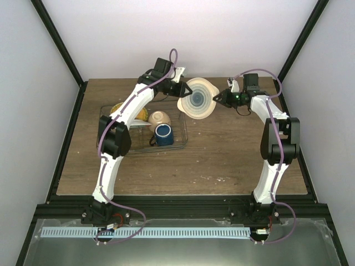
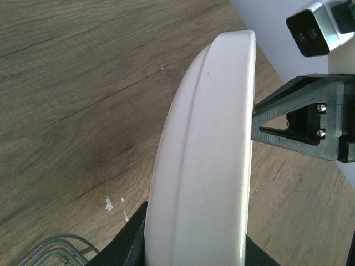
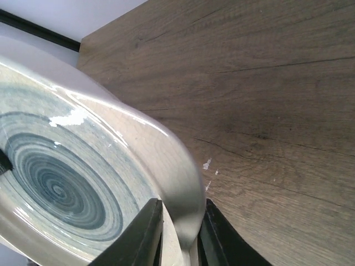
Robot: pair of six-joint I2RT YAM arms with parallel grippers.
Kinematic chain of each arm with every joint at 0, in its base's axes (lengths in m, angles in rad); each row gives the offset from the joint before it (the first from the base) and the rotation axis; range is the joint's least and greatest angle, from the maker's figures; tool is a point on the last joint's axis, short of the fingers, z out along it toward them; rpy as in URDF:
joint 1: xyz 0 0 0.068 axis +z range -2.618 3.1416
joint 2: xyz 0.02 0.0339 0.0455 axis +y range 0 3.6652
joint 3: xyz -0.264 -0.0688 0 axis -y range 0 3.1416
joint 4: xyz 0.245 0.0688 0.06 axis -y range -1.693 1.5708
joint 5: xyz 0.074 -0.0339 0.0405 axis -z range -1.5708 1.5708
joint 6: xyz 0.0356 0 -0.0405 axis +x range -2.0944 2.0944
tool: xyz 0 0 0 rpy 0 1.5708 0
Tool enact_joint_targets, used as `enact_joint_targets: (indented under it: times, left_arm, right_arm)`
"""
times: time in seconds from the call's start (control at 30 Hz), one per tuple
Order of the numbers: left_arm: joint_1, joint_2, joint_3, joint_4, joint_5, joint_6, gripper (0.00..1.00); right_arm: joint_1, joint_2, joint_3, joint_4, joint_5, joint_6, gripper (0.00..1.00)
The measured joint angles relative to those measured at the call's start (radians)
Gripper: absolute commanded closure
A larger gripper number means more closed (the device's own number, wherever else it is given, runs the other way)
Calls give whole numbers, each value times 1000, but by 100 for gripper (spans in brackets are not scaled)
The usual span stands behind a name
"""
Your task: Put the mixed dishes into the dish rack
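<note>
- The rectangular dish rack (image 1: 176, 147) of thin dark wire is sitting on the left of the brown wooden table (image 1: 233, 160). It is already carrying a yellow-orange plate (image 1: 142, 115), a small cream bowl (image 1: 159, 118) and a dark blue mug (image 1: 163, 134). The bowl and mug are crowding its right end, so a plate coming in crooked is likely to knock them or catch on a divider.
- The left gripper (image 1: 178, 90) is clamping the left rim of a round glossy cream plate (image 1: 198, 98) with a blue-grey spiral centre. The plate is being held face up, somewhat tilted, in the air, clear of the table, just beyond the rack's far right corner. Only the edge is being pinched, so the plate may be pivoting or sliding in that bite under its own weight.
- The right gripper (image 1: 220, 98) is pinching the opposite rim, a finger on each face.
  - If either arm is moving while both are holding, the rigid plate is being pried out of one grip.
  - If this side is letting go before the left bite is firm, the plate is swinging down or dropping onto the table.
</note>
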Motion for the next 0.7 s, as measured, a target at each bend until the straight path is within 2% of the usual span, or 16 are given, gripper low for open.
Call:
enact_joint_targets:
  times: [0.13,0.4,0.7]
  left_arm:
    - [-3,-1,5,-9,-13,16,100]
    - [-11,-2,46,-77,-67,47,100]
    - [23,-72,51,-162,-192,121,100]
  right_arm:
    - [0,0,0,-5,-15,-3,72]
    - [1,-10,0,-54,-11,-71,70]
    - [1,-107,-7,-87,-2,-117,69]
